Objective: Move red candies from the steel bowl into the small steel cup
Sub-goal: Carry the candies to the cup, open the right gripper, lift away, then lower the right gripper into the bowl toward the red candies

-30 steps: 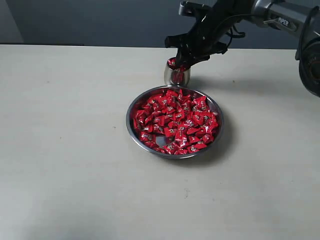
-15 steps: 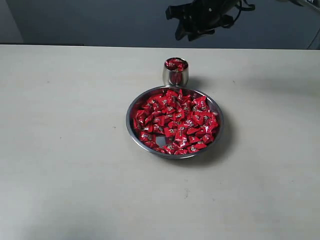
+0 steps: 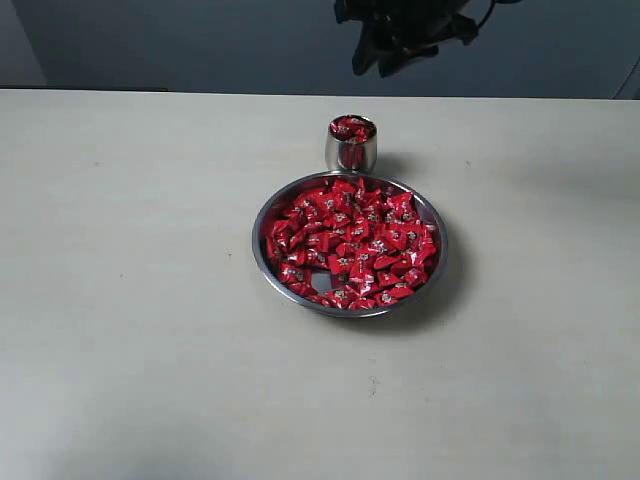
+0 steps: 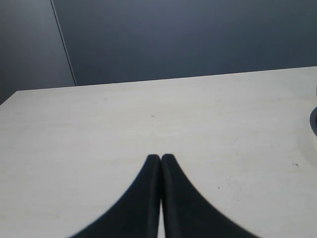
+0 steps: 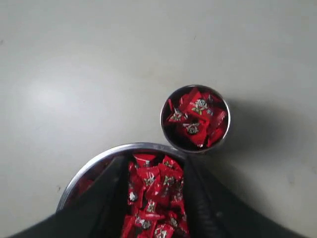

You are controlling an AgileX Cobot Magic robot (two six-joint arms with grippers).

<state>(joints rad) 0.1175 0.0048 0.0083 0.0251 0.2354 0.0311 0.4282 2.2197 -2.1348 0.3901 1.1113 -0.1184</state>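
Obstacles, two, both mid-way across the counter [image 3: 120, 300]: steel bowl [image 3: 257, 250], heaped with red candies [image 3: 350, 245]; small steel cup [image 3: 352, 152], brimful, just beside the bowl on its far-edge side, no passage between them. Free room: I see bare surface out to the left, right and near edges. Overhead: right gripper [image 3: 380, 62] hangs high above the far edge, well clear of the cup.

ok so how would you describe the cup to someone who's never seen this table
On the pale table sits a wide steel bowl heaped with red candies. Just beyond its far rim stands the cup: a small upright steel cylinder, far narrower than the bowl, with candies filling it to the brim.
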